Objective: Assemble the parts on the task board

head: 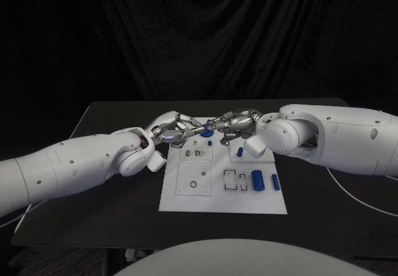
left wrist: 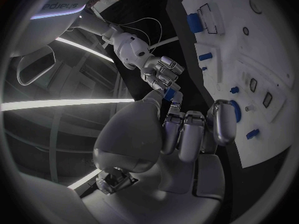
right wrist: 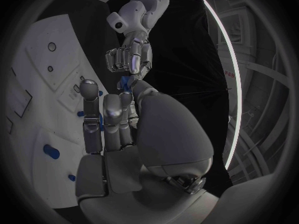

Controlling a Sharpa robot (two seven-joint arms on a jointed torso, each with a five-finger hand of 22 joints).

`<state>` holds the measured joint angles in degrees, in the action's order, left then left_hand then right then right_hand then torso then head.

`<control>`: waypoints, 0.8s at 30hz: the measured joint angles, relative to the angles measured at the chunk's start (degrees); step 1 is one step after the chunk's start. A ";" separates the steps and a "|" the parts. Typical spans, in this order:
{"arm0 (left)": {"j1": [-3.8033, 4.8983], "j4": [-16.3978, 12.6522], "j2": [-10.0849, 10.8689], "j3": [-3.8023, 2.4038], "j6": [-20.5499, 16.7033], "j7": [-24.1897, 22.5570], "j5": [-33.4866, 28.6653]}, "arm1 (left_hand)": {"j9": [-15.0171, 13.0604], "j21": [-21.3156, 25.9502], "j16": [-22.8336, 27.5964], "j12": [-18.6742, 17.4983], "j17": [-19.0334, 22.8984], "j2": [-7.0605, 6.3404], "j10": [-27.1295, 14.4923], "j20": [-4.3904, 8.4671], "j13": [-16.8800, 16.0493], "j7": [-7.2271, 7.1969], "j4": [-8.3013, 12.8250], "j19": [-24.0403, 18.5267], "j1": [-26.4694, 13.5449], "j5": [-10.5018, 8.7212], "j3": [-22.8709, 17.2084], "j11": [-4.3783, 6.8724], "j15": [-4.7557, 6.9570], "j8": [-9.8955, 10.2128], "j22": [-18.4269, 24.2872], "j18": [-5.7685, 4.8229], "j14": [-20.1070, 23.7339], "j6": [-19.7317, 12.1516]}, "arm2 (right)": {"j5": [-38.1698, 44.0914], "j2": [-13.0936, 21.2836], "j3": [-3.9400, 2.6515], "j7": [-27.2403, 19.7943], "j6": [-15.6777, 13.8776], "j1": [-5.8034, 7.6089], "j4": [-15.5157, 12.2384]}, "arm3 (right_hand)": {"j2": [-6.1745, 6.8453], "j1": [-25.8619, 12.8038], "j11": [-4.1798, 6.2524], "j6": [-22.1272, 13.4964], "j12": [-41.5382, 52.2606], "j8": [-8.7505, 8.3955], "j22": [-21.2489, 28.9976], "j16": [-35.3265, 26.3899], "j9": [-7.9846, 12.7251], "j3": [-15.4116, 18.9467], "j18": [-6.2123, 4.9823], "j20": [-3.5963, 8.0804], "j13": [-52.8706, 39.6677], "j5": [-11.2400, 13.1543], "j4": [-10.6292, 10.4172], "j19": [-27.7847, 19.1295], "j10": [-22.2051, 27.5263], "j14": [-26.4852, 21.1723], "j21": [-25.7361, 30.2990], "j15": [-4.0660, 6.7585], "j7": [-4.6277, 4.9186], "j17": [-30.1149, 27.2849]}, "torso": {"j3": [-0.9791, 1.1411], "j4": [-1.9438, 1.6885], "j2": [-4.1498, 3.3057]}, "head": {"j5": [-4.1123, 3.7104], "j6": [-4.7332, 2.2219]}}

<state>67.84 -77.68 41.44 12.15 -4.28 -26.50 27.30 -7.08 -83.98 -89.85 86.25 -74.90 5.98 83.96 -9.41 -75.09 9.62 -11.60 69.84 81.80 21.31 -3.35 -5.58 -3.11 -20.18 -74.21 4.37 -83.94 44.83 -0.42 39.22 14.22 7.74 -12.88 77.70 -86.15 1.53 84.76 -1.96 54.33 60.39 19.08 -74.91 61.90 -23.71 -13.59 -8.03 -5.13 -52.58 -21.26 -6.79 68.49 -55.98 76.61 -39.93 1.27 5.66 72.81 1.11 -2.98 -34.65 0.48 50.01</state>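
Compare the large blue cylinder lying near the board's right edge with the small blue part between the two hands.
The large blue cylinder lies free on the task board; the small blue part is up between the left hand and right hand, fingertips touching it. The cylinder is much bigger. Both are blue.

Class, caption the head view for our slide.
Both hands meet over the board's far edge, fingers around a blue part.
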 measured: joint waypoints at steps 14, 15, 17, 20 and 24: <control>-0.05 0.11 -0.20 0.01 0.28 0.42 0.00 | -3.15 0.00 0.00 0.30 0.00 -0.46 -0.10 0.47 0.00 -1.23 1.88 0.00 2.43 1.43 -3.34 0.53 0.58 -3.78 -0.24 0.01 0.06 1.65 | 0.48 -0.24 -0.01 0.64 0.17 0.00 0.02 | 0.03 0.03 0.00 -0.07 0.00 0.27 0.00 0.00 -0.06 0.32 0.00 -0.20 0.17 0.69 -0.31 -0.20 0.00 -0.21 0.32 -0.21 0.14 -0.07 | 0.01 0.00 -0.01 | 0.05 0.00; -0.05 0.11 -0.22 0.01 0.34 0.49 0.00 | -3.36 0.00 0.00 0.30 0.00 -0.52 -0.10 0.53 0.00 -1.23 2.05 -0.08 2.49 1.71 -3.65 0.54 0.67 -4.01 -0.24 0.00 -0.03 1.65 | 0.50 -0.25 0.00 0.68 0.18 0.00 0.02 | -0.03 -0.04 -0.12 -0.09 0.00 0.27 0.00 0.00 -0.07 0.48 0.00 -0.20 0.22 0.69 -0.48 -0.20 0.12 -0.21 0.32 -0.21 0.16 -0.07 | 0.01 0.00 -0.01 | 0.05 0.00; -0.05 0.11 -0.24 -0.01 0.44 0.59 0.00 | -4.08 0.00 0.00 0.28 0.00 -0.68 -0.10 0.53 0.00 -1.22 2.51 -0.08 2.64 2.15 -4.31 0.55 0.86 -4.46 -0.24 0.00 -0.21 1.64 | 0.52 -0.26 0.02 0.74 0.19 0.00 0.02 | -0.12 -0.12 -0.14 -0.16 0.00 0.28 0.00 0.00 -0.08 0.48 0.00 -0.20 0.23 0.72 -0.47 -0.20 0.28 -0.21 0.32 -0.21 0.23 -0.06 | 0.01 0.00 -0.01 | 0.05 0.00; -0.05 0.13 -0.29 -0.03 0.60 0.72 -0.01 | -4.92 0.00 0.00 0.12 0.00 -0.75 -0.02 0.53 0.00 -1.11 3.09 -0.08 2.72 2.64 -5.16 0.65 0.87 -5.18 -0.33 0.01 -0.23 1.53 | 0.56 -0.29 0.03 0.83 0.21 -0.01 0.04 | -0.19 -0.20 0.00 -0.22 0.00 0.50 0.00 0.00 -0.08 0.48 0.00 -0.20 0.22 0.72 -0.47 -0.20 0.42 -0.21 0.32 -0.21 0.29 -0.06 | 0.01 0.00 0.01 | 0.05 0.00; -0.05 0.21 -0.37 -0.03 0.86 0.88 -0.03 | -5.72 0.00 0.00 0.02 0.00 -0.98 -0.17 0.53 0.00 -0.96 3.38 -0.08 2.95 2.93 -5.81 0.81 0.88 -5.56 -0.33 0.00 -0.23 1.38 | 0.61 -0.33 0.05 0.95 0.30 -0.02 0.10 | -0.27 -0.28 0.00 -0.29 0.00 0.52 0.01 -0.29 -0.09 0.48 0.00 -0.20 0.22 0.97 -0.47 -0.20 0.42 -0.21 0.54 -0.21 0.34 -0.18 | 0.02 0.00 0.02 | 0.10 0.00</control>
<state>67.79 -77.47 41.07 12.11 -3.42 -25.61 27.27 -12.79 -83.98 -89.85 86.27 -74.90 5.00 83.79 -8.88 -75.09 8.66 -8.22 69.76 84.74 24.24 -9.16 -4.77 -2.23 -25.74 -74.54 4.37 -84.17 46.21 0.19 38.89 14.27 8.69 -12.58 77.68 -86.05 1.27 84.48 -1.95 54.04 60.39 19.60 -74.90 61.61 -23.80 -13.11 -8.03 -5.33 -52.36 -20.29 -7.26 68.29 -55.56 76.40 -39.39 1.06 5.99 72.63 1.13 -2.98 -34.63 0.58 50.01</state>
